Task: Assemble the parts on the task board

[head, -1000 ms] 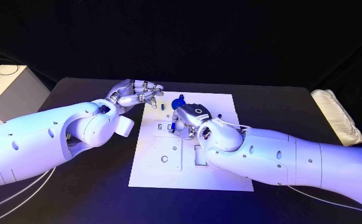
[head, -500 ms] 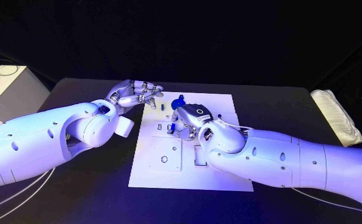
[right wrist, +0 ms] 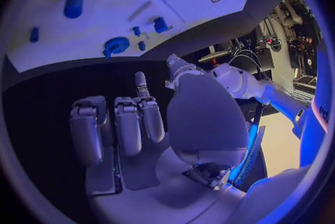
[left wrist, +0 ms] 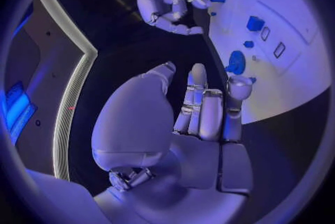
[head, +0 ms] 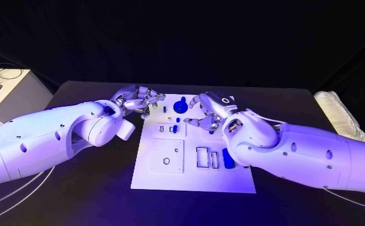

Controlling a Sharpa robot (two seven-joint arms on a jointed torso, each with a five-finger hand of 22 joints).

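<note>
Board: white task board (head: 194,176) lay mid-table.
Parts: blue round part (head: 180,105) at far end, blue cylinder (head: 229,158) near right edge.
Left hand (head: 139,101): fingers loosely curled, empty.
Right hand (head: 209,111): fingers curled, empty.

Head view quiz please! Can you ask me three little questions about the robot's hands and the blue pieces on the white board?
1. True or false: the right hand is holding a blue piece.
2. Pick one. Where is the round blue part?
A. On the task board, between the left hand and the right hand
B. Off the board, on the bare table
C. Inside the left hand's fingers
3. Fill in the missing word: the task board lies on a ____ table.

Key: 1 false, its fingers are apart with nothing in them; 2 A; 3 black.
</note>
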